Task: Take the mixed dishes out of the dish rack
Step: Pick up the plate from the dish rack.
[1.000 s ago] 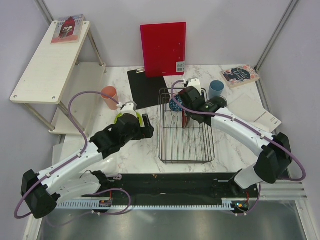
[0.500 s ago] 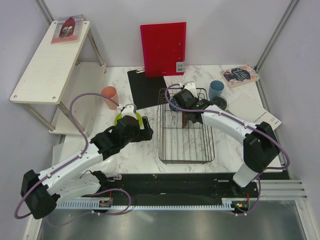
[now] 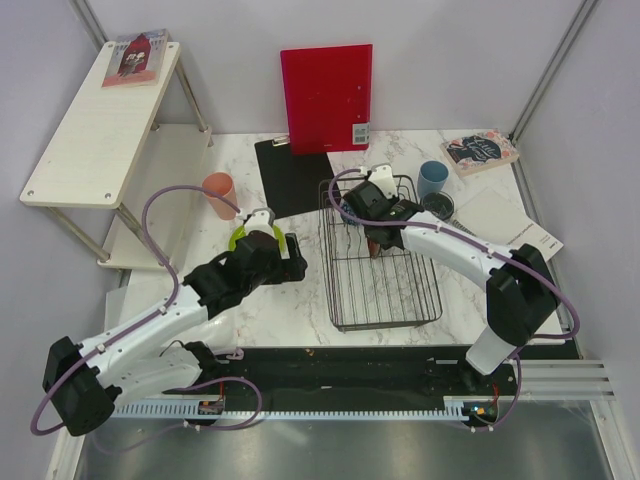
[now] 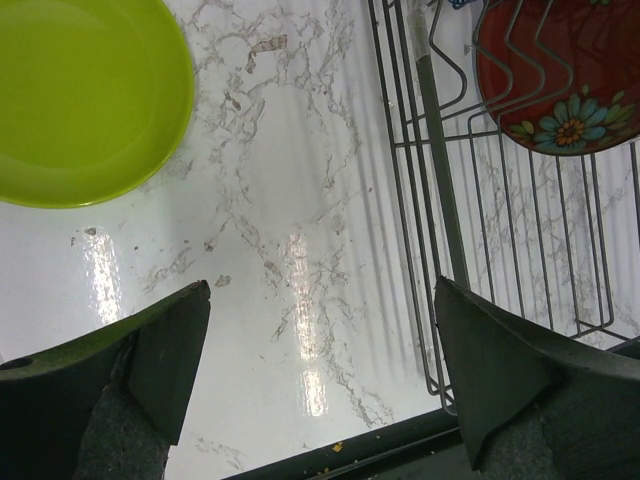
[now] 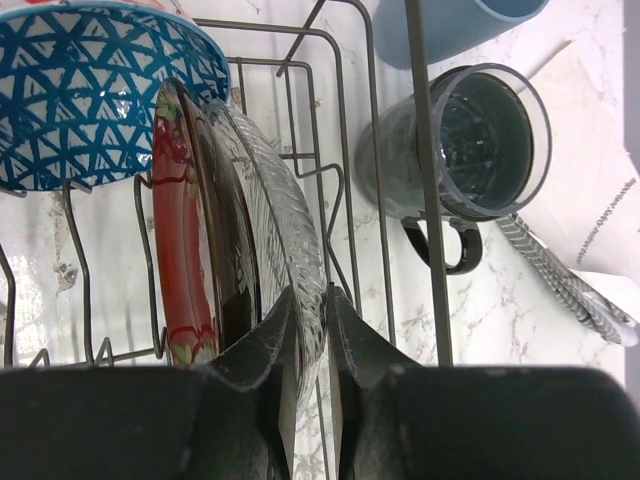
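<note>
The dish rack point(image 3: 385, 285) holds a blue patterned bowl point(image 5: 90, 100), a dark red plate point(image 5: 180, 260) and a clear glass plate point(image 5: 285, 220), all standing on edge. My right gripper point(image 5: 310, 292) is shut on the glass plate's rim, one finger on each face; from above it point(image 3: 376, 232) reaches into the rack's far end. My left gripper point(image 4: 320, 370) hangs open over bare marble just left of the rack point(image 4: 430, 200). The lime-green dish point(image 4: 80, 95) lies on the table beyond it. Outside the rack stand a pink cup point(image 3: 218, 193), a light blue cup point(image 3: 433, 178) and a dark grey mug point(image 5: 470, 150).
A red board point(image 3: 326, 95) leans on the back wall above a flat black mat point(image 3: 292, 175). A book point(image 3: 480, 150) and paper sheets point(image 3: 510, 225) lie at the right. A wooden shelf point(image 3: 100, 120) stands at the left.
My right gripper has reached deeper into the rack and closed on the clear glass plate. The rack's near end has swung a little to the right. The left arm has barely moved.
</note>
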{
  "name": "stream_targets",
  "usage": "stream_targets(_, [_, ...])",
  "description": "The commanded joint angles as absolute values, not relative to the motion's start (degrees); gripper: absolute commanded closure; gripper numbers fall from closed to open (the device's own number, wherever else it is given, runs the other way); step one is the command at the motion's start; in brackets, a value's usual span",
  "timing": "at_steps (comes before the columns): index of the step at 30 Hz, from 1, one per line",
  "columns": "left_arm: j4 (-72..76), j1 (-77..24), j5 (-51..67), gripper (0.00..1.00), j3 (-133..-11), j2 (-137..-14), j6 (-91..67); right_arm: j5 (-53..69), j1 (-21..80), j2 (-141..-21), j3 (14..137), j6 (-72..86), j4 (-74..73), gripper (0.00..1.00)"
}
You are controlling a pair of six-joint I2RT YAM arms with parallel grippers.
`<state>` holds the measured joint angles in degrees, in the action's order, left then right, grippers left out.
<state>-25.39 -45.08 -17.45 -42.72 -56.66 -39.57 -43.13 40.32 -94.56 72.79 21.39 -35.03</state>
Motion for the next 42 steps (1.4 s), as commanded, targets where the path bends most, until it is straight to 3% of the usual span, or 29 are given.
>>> stream_targets(1, [-23.73, -45.0, -16.7, 0.02, -42.89, -57.65, -39.81, -49.83, 42.44, -92.29, 76.11, 20.39, -37.35, 1.0])
stream_targets(16, [-22.41, -45.0, -15.03, 0.03, -43.33, -59.94, -40.61, -63.97, 48.95, -92.02, 79.1, 20.65, -41.22, 1.0])
stream_targets(25, [-22.5, -45.0, -15.03, 0.03, -43.33, -59.85, -41.22, -64.42, 50.54, -86.84, 82.44, 21.09, -46.05, 1.0])
stream_targets(36, [-23.82, -45.0, -17.14, 0.03, -45.61, -59.06, -39.99, -58.01, 50.45, -75.42, 83.58, 25.74, -49.22, 1.0])
stream_targets(42, [-23.21, -45.0, -18.28, 0.01, -46.32, -56.17, -40.52, -44.15, 49.57, -67.07, 79.02, 28.04, -41.42, 1.0])
